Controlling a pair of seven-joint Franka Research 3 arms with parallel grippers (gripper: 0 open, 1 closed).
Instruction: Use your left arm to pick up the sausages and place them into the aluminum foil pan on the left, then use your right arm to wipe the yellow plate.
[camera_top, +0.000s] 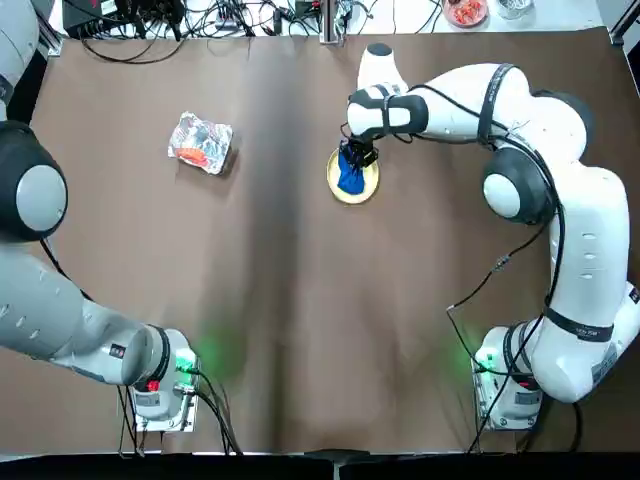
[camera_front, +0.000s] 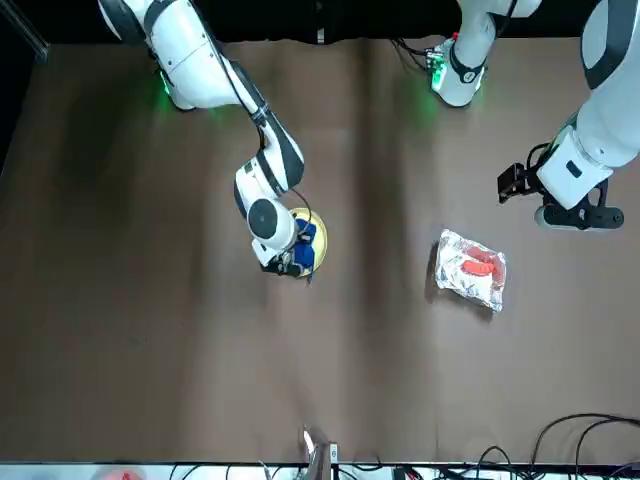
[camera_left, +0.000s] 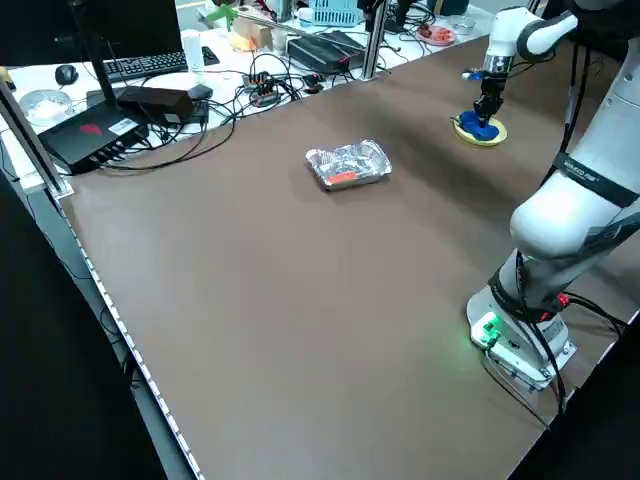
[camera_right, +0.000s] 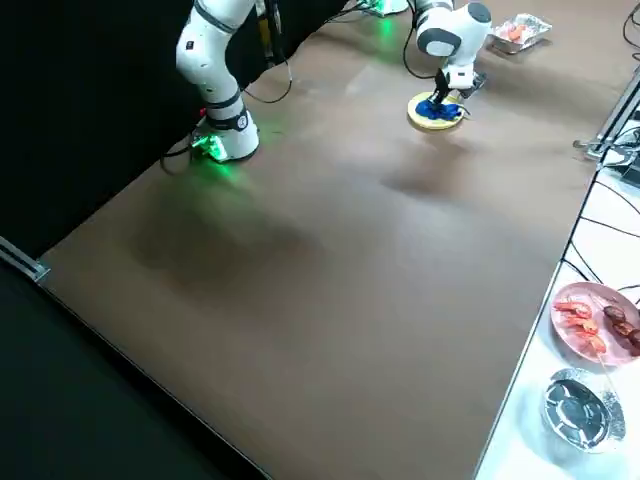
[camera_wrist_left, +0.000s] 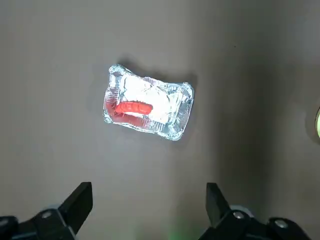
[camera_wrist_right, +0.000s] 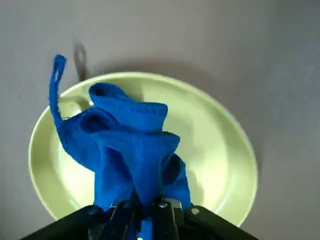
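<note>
The right gripper (camera_wrist_right: 145, 212) is down over the round pale-yellow plate (camera_top: 366, 190), fingers clamped on a bunched blue cloth (camera_wrist_right: 130, 150) that rests on it. The red-orange sausage (camera_wrist_left: 129, 108) lies inside the crinkled silver foil pan (camera_wrist_left: 170, 102). The left gripper (camera_wrist_left: 149, 200) hangs above that pan, jaws spread wide, holding nothing.
</note>
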